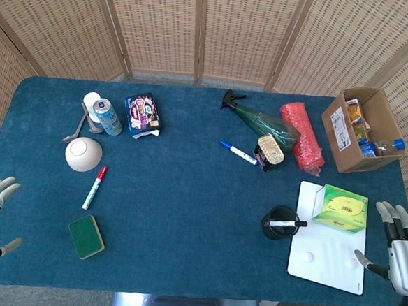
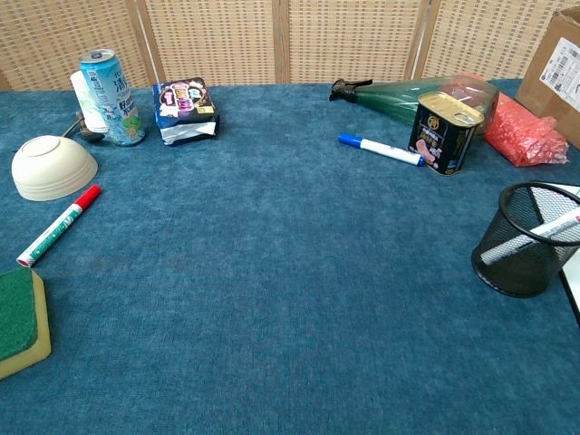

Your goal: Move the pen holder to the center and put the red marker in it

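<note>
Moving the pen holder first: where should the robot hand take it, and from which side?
Grip the pen holder around its mesh wall, low on the round body, with the right robot hand coming from its right side. It stands upright, with a black marker leaning out over the rim, so a top grasp looks awkward. It sits at the whiteboard edge.

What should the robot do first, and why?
Probably reach the right hand to the pen holder: it sits far right, beside the white board, not at the center. Both hands are open, and the red marker lies untouched.
</note>
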Controlling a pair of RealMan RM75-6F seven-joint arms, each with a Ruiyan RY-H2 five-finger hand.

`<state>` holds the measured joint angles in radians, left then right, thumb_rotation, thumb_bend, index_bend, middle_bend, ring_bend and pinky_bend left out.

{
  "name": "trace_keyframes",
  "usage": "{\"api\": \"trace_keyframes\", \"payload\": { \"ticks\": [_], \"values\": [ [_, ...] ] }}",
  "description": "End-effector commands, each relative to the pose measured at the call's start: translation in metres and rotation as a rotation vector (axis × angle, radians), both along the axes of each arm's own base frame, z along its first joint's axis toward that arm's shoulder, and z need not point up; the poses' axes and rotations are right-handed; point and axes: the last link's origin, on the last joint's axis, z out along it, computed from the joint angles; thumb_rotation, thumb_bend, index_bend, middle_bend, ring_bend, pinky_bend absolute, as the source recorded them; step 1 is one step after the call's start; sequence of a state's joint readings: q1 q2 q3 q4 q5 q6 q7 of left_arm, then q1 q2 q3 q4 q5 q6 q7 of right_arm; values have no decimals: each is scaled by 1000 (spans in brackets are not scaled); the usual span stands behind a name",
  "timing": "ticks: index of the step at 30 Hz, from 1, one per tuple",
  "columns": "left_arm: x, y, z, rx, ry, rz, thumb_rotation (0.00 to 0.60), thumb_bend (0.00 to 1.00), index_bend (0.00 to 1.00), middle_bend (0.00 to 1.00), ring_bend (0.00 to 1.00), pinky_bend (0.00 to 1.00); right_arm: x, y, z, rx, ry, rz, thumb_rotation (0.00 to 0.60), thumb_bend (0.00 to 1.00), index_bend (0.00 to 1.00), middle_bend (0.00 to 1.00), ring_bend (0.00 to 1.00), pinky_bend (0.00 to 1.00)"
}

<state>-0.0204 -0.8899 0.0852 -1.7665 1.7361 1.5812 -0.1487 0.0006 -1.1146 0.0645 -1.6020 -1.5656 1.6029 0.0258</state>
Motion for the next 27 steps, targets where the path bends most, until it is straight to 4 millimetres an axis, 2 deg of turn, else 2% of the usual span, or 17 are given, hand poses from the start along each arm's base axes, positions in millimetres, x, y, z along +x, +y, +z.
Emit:
{"api": "trace_keyframes", "payload": {
  "ticks": [1, 9, 19, 27],
  "values": [
    [0, 0, 0, 0, 0, -2, 600, 174, 36, 0, 0, 37, 0, 0, -1, 4, 2, -3, 600, 0, 0, 0, 0, 196],
    [0, 0, -1, -12, -2, -3, 600, 173, 35, 0, 0, 37, -2, -2, -4, 25, -2, -17, 600, 0, 0, 0, 0, 196],
    [1, -1, 0, -13, -7, -16, 600, 175, 36, 0, 0, 37, 3, 0, -10, 169, -65, 20, 600, 0, 0, 0, 0, 196],
    [1, -3, 3, -3, -13, -21, 600, 175, 36, 0, 0, 37, 9, -16, -33, 312, -159, 86, 600, 0, 0, 0, 0, 196]
  ]
}}
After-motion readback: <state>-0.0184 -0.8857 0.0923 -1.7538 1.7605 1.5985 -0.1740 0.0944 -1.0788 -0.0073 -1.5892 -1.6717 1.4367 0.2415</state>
